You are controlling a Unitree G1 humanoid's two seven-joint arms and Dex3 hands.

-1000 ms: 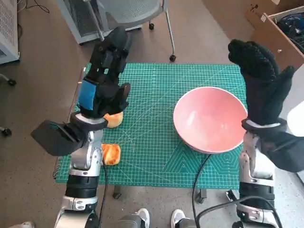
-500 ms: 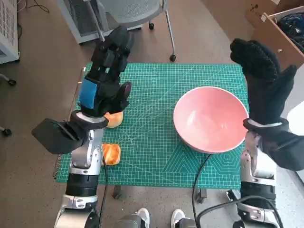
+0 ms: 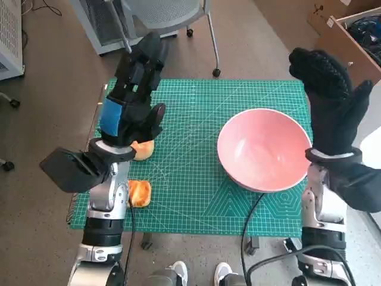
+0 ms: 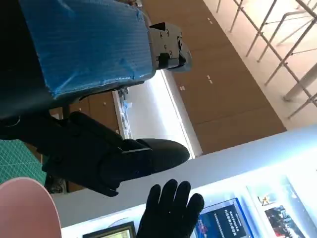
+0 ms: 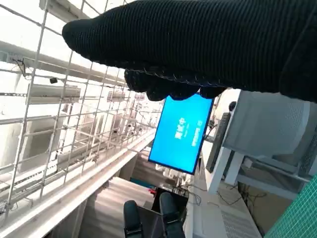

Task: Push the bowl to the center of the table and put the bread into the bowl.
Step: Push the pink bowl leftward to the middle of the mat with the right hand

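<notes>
A pink bowl [image 3: 264,149] stands on the right half of the green cutting mat [image 3: 190,107]. Two golden pieces of bread lie at the mat's left side: one [image 3: 141,149] partly hidden under my left hand, the other [image 3: 139,193] near the front left corner. My left hand [image 3: 132,95], black with blue tape, is raised above the mat's left part with fingers stretched out, holding nothing. My right hand [image 3: 331,98] in the black glove is raised upright beside the bowl's right rim, fingers apart and empty. The left wrist view catches the bowl's rim [image 4: 25,208] and the gloved right hand [image 4: 171,210].
An office chair's base [image 3: 172,18] stands behind the table. A cardboard box [image 3: 351,36] is at the far right. A black cable [image 3: 253,214] hangs off the front edge under the bowl. Shoes [image 3: 178,273] of a person show below the table.
My left hand has stayed where it was. The right hand has barely moved. Bowl and bread have stayed put.
</notes>
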